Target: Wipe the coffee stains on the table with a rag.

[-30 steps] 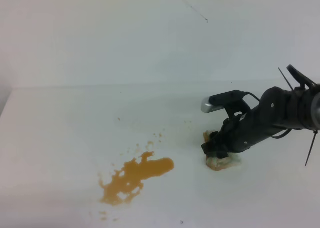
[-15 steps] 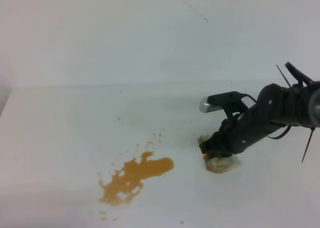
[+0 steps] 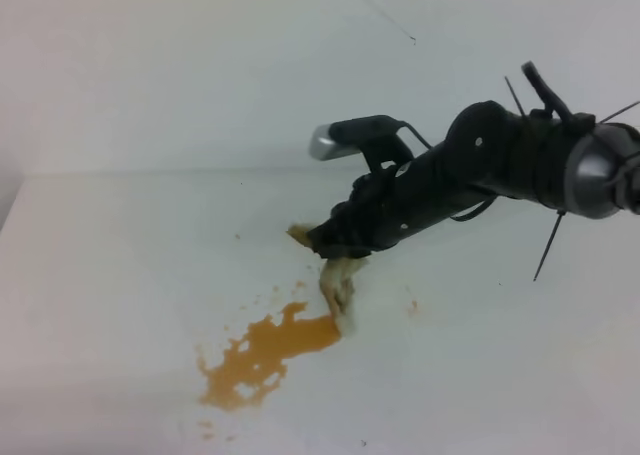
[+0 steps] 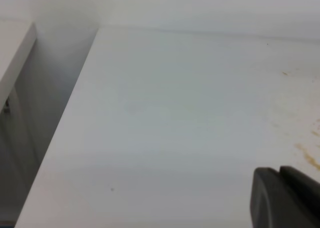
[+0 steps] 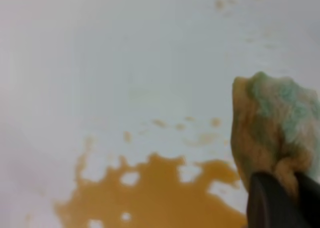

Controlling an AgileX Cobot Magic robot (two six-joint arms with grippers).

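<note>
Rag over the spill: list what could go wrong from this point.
1. The rag already looks brown-soaked in the right wrist view, so it may smear the coffee stains wider rather than lift them.
2. It dangles loosely from the right gripper, with only its lower end near the puddle's right edge; a sweep may slip it free or miss the left part.
3. A faint mark on the table may get left behind.

Behind the work surface we see a plain white wall (image 3: pixel 200 65) marked by a thin dark scratch (image 3: pixel 385 17); soft, even light casts few shadows.
</note>
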